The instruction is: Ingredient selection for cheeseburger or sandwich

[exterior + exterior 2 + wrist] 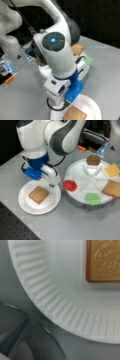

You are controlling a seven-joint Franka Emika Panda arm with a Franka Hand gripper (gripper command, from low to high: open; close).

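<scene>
One bread square [38, 194] is laid on the plate [25, 203]; the gripper [51, 185], fully open, is held over the plate's rim, kept clear of the tray [75, 200].

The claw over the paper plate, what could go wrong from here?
1. The claw hangs low over the paper plate's rim, close to the divided tray; a careless sideways move could bump the tray or shift the light plate.
2. Only one bread square lies on the plate, near its centre; pieces stacked on it may overhang.
3. The red disc sits at the tray's edge nearest the claw and could be knocked out.
</scene>
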